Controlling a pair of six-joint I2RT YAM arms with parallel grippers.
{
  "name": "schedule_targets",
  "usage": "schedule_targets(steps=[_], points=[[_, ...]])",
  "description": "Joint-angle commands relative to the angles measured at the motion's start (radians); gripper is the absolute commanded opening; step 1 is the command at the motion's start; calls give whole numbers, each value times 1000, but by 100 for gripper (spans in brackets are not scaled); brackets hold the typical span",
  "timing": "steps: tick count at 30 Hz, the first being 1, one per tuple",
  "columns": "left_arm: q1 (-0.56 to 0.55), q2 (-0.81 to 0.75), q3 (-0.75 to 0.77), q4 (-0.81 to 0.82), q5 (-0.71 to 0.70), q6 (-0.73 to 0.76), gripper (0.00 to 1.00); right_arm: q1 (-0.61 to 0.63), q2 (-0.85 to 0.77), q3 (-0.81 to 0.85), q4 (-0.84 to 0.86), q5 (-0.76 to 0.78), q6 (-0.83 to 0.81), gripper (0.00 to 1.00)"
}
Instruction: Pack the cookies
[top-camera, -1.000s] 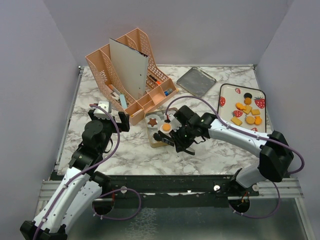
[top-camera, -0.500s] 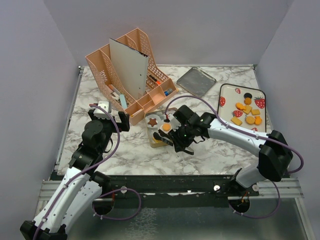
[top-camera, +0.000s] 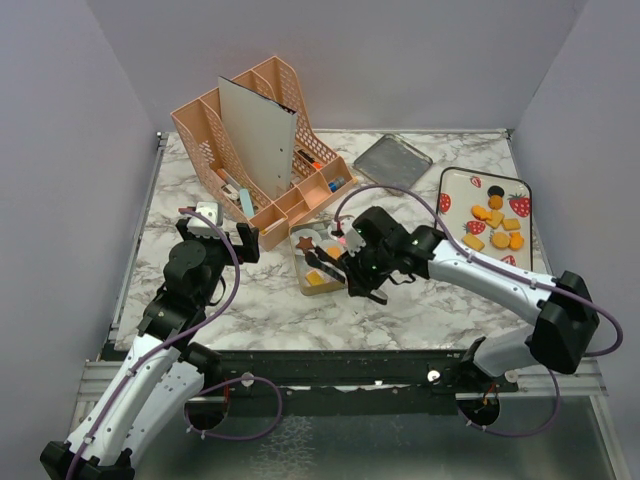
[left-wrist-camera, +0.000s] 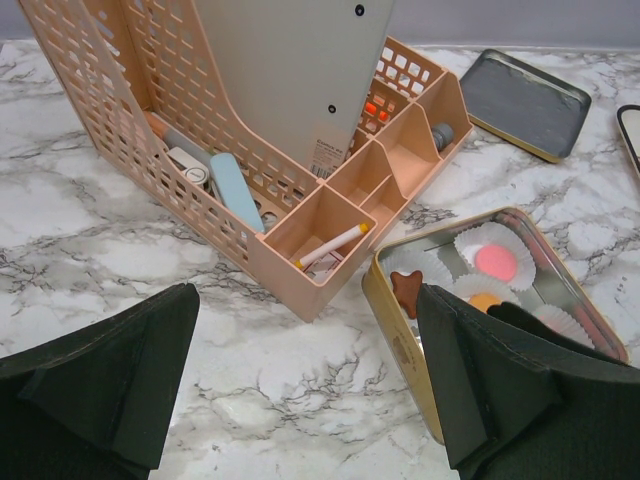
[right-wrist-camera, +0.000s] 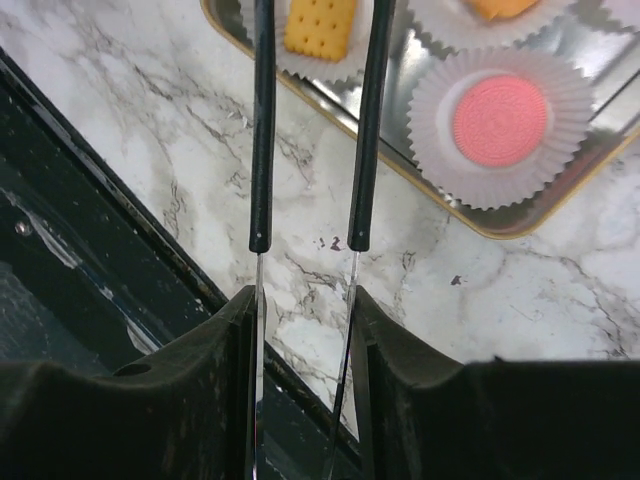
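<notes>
An open gold-rimmed tin lies at the table's middle, with white paper cups inside. In the left wrist view its rim shows a brown star cookie, a pink round and an orange one. My right gripper is shut on metal tongs with black tips. The tongs stand open and empty over a yellow square cookie in the tin, beside a pink round. More cookies lie on the strawberry-print tray at the right. My left gripper is open and empty, left of the tin.
A pink desk organizer with a grey board, pens and small items stands at the back left, close to the tin. A small grey metal tray lies at the back. Purple walls close in the table's sides.
My right gripper has shifted slightly right and back with the tongs, whose tips now lie across the tin's left part. The left arm has not moved.
</notes>
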Motion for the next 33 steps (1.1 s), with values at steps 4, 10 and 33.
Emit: schedule_targets(steps=[4, 10, 33], points=[[7, -11, -11, 18, 10, 5, 98, 8, -120, -21, 75, 246, 117, 38], [8, -12, -9, 18, 15, 3, 98, 9, -221, -91, 69, 533, 266, 35], [9, -23, -11, 19, 19, 1, 99, -211, -411, -469, 78, 845, 765, 34]])
